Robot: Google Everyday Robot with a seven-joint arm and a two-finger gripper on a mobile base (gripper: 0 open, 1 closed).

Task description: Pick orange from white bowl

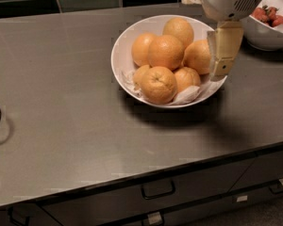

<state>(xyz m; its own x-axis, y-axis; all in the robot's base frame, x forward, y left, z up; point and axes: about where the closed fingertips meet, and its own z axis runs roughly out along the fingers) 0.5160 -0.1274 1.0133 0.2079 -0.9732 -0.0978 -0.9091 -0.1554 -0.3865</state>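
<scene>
The white bowl (117, 55) stands on the grey counter with crumpled white paper and several oranges in it. The orange (159, 84) with the puckered stem dimple lies at the bowl's front, facing me. My gripper (221, 69) hangs down from the white wrist (232, 1) over the bowl's right rim, beside the rightmost orange (197, 56). It sits to the right of the dimpled orange and above it, and holds nothing that I can see.
A deeper white bowl with red strawberries (270, 30) stands at the back right, just behind the arm. The grey counter (61, 117) runs to a front edge with dark drawers (158, 189) below. Dark tiles line the back wall. Stove parts show at the left edge.
</scene>
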